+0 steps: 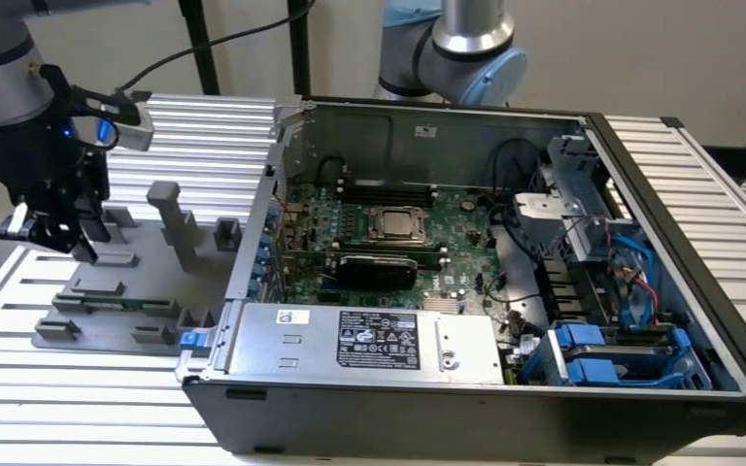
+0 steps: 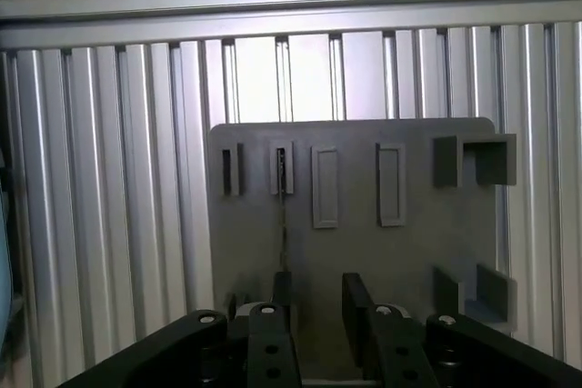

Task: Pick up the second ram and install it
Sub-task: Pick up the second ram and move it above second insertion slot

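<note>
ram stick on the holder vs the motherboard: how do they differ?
Size: the RAM stick is a thin, narrow strip, while the motherboard is a broad board.
Place: the RAM stick sits in the grey holder plate outside the PC case, on the exterior view's left. The motherboard is mounted inside the case.
Shared: both are green circuit boards.
</note>
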Robot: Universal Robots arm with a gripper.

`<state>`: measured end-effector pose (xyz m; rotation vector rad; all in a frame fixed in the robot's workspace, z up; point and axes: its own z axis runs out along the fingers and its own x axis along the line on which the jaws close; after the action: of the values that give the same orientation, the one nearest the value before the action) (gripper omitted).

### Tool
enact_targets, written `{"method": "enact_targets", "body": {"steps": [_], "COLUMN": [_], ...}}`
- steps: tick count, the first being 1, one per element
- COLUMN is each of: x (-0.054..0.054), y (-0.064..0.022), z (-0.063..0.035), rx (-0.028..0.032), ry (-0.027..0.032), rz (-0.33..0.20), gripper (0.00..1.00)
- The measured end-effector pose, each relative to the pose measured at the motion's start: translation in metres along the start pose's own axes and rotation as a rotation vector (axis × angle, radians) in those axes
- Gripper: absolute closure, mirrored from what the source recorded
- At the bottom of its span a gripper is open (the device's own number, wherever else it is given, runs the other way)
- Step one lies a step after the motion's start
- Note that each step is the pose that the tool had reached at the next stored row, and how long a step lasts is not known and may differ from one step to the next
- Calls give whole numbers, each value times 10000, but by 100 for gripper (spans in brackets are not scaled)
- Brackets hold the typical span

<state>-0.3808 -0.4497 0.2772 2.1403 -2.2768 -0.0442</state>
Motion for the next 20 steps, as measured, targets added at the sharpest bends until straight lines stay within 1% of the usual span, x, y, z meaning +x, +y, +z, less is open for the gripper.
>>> {"method": "enact_targets", "body": {"steps": [8,20], "x": [65,91], "y": [-19,-68], "z": [145,362], "rx": [0,-2], "ry": [7,12], "rz": [-272,-414], "gripper": [64,64]}}
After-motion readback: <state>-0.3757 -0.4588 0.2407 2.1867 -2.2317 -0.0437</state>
